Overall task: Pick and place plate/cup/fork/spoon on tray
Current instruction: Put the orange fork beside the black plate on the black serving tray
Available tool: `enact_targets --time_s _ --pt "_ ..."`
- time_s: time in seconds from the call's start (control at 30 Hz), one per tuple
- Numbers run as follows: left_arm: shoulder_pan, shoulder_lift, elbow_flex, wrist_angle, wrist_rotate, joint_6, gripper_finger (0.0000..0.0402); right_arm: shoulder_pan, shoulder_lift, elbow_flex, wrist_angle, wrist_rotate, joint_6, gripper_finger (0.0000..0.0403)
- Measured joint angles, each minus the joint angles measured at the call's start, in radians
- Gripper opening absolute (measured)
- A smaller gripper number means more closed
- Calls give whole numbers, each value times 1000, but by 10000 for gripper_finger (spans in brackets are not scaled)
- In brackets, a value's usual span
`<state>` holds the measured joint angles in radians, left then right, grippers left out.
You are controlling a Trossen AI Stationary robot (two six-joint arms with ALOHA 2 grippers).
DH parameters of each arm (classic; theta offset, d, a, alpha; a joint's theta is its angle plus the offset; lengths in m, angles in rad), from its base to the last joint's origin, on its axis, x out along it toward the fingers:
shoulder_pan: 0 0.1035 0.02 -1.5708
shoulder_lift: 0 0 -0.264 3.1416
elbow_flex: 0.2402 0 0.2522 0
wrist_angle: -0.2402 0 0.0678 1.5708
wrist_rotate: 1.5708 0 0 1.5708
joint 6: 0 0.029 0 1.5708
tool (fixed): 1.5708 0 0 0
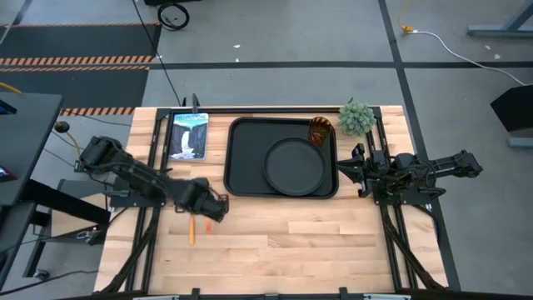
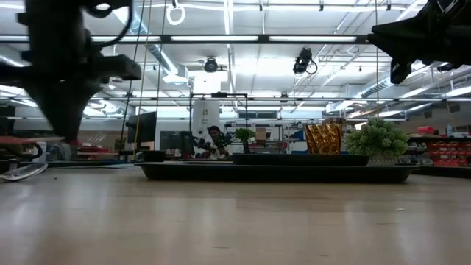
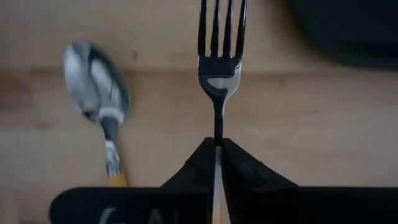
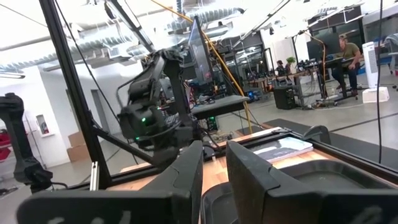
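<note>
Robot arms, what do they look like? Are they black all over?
Yes. The left arm and the right arm are dark, chunky and jointed. The left gripper has two black wedge-shaped fingers. The left arm has a small green light.

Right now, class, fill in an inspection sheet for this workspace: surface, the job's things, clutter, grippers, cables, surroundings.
Surface: wooden table, bare toward its front.
Job's things: tray holds the plate and the cup in a far corner; fork gripped by its handle; spoon lying on the wood beside it.
Clutter: picture book beside the tray; small plant by the tray's far right corner.
Grippers: left gripper shut on the fork, off the tray's near left corner; right gripper waits at the tray's right edge, fingers parted, holding nothing.
Cables: white cable on the floor beyond the table.
Surroundings: workshop room, people at desks in the background.
</note>
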<state>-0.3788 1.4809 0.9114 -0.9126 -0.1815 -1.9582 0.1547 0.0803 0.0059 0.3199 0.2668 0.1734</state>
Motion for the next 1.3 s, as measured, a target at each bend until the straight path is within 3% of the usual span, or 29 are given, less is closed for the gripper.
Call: enact_targets --time_s 0.3,0.6,0.97,1.13,1.3 --pt "257 -4 82 35 -63 370 20 0 0 0 0 0 0 78" --pt "457 33 86 319 5 691 20 0 0 0 0 0 0 78" --pt "547 132 85 569 127 802 20 0 0 0 0 0 0 78" --pt "558 149 96 603 133 814 20 0 0 0 0 0 0 78" --pt "559 197 184 543 124 862 20 0 0 0 0 0 0 78"
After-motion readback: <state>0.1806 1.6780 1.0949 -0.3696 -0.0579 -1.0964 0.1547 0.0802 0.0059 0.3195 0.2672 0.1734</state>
